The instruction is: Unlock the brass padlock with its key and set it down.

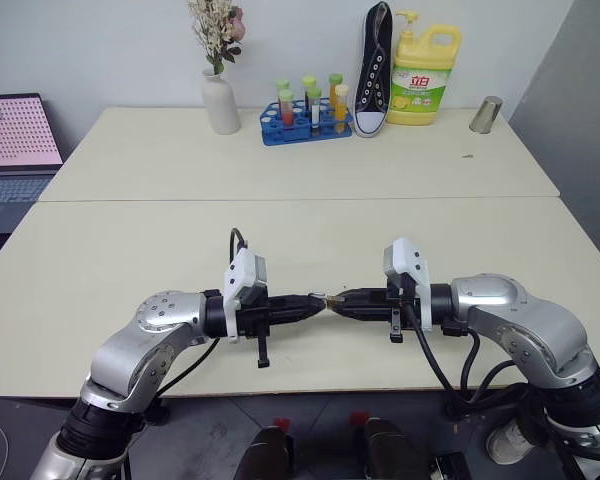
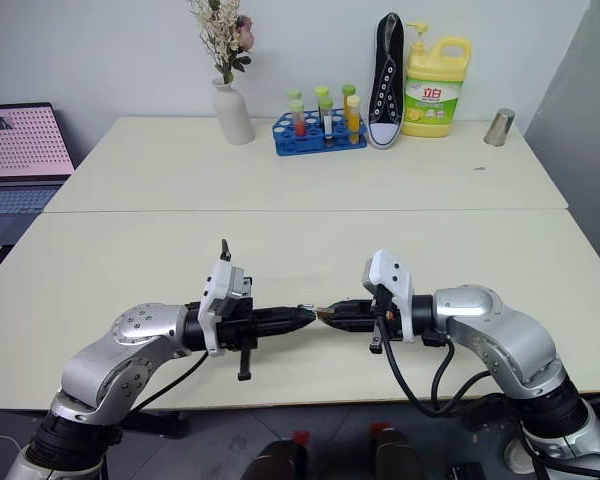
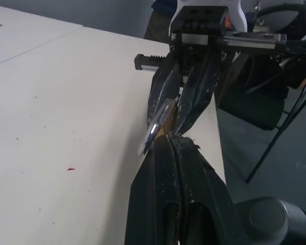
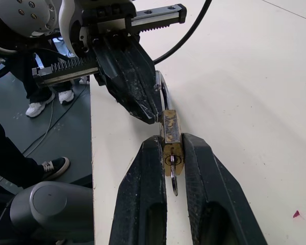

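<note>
Claws meet near table (image 1: 100,330) front edge; right claw (image 4: 172,148) clamps brass padlock (image 4: 172,140), key (image 4: 173,178) inserted; left claw (image 4: 154,115) shut, seemingly on shackle (image 4: 162,89).

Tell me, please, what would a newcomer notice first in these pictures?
Two black-fingered grippers meet tip to tip above the near cream table: the right gripper clamps a tiny golden-brass padlock, the left gripper is shut at its silvery shackle. Behind stand a yellow detergent bottle and a black sneaker.
</note>
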